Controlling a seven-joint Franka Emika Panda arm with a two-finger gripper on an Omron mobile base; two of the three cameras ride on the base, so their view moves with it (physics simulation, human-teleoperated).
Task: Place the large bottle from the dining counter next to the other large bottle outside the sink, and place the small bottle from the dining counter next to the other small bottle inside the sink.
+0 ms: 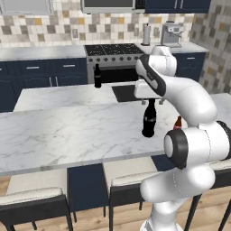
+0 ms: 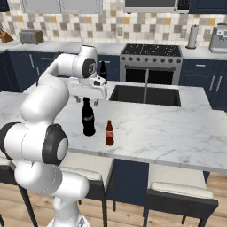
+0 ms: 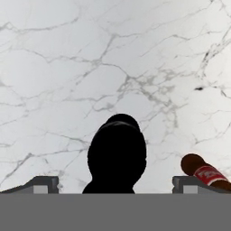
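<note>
the large bottle (image 2: pixel 88 117) stands upright on the counter (image 2: pixel 168 128) beside one small bottle (image 2: pixel 109 133), under our wide-open jaws, and a second large bottle (image 1: pixel 97 76) stands near the sink (image 2: pixel 144 94).

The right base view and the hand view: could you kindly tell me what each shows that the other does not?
Right base view's own: the sink with its faucet, the other large bottle beyond the arm, the stove. Hand view's own: a straight-down look at the large bottle, its top between wide-apart fingertips. Shared: the large bottle, the small bottle, the marble dining counter, the open gripper above the large bottle.
</note>
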